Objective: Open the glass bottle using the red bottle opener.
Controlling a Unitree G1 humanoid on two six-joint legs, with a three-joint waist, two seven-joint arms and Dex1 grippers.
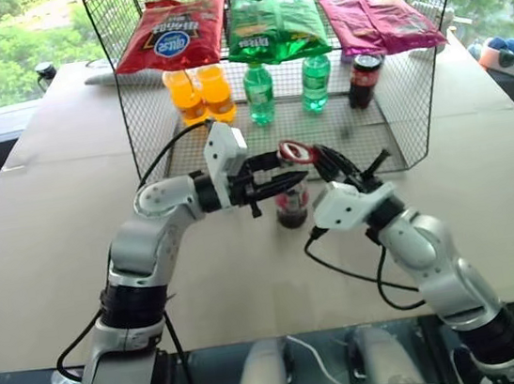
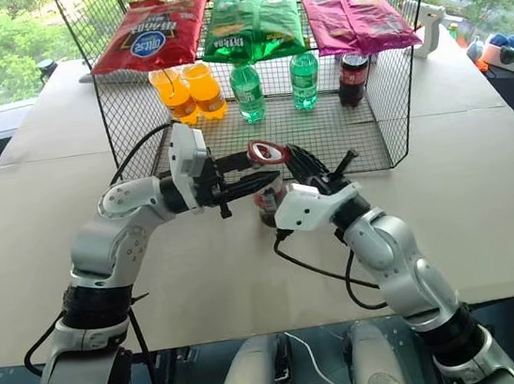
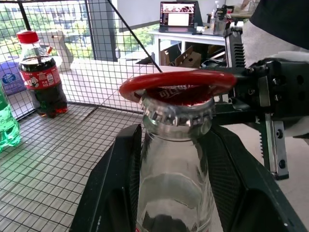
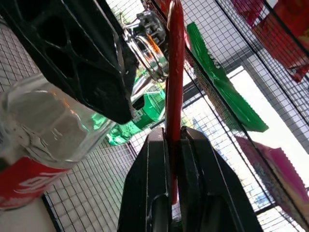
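The glass bottle (image 1: 291, 204) stands upright on the table just in front of the wire basket. My left gripper (image 1: 282, 182) reaches in from the left and is shut on its neck, one finger (image 3: 113, 183) on each side of the clear glass. The red bottle opener (image 3: 177, 83) lies with its oval ring over the crown cap (image 3: 176, 115). My right gripper (image 4: 174, 135) comes from the right and is shut on the opener's handle, which runs edge-on between its fingers. The bottle's upper part is partly hidden behind the grippers.
A wire basket (image 1: 394, 150) stands behind the bottle with two orange bottles (image 1: 198, 93), two green bottles (image 1: 260, 94) and a dark plastic cola bottle (image 1: 365, 80). Snack bags (image 1: 275, 27) lie across its top. A black cable (image 1: 343, 271) loops under my right arm.
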